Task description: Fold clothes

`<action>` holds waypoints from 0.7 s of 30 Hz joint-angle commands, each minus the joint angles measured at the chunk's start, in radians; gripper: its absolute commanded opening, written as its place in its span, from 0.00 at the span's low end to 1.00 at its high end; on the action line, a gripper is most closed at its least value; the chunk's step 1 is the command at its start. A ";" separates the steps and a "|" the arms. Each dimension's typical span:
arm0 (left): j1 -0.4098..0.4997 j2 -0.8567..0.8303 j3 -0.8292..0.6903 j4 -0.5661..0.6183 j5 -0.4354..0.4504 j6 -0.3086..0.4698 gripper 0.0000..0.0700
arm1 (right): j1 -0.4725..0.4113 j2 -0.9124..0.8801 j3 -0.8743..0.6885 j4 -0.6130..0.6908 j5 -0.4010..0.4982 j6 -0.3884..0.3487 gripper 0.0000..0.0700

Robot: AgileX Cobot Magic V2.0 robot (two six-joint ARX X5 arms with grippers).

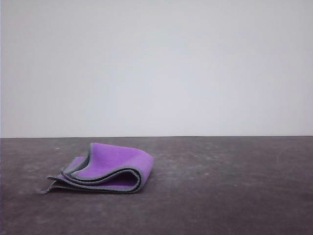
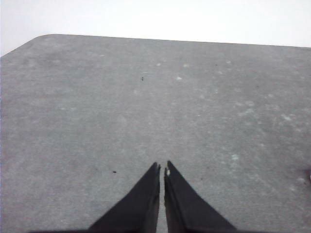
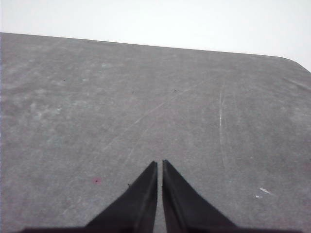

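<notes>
One folded cloth (image 1: 110,169) left of centre, bare table (image 1: 234,186) rightward.

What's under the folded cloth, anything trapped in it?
The cloth lies folded in layers on the bare grey table, purple face out. Between the open layers I see only its own purple and dark faces. Deeper inside the fold is hidden.

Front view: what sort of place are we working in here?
Likely a bare lab test bench: a scuffed dark grey tabletop, a plain white wall behind, and one folded purple cloth lying on it.
</notes>
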 commanded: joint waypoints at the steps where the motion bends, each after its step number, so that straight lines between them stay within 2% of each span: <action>1: 0.001 -0.001 -0.016 -0.011 -0.002 0.002 0.01 | 0.002 -0.002 -0.005 0.013 0.004 0.011 0.02; 21: 0.001 -0.001 -0.016 -0.010 -0.002 0.002 0.01 | 0.002 -0.002 -0.005 0.013 0.004 0.011 0.02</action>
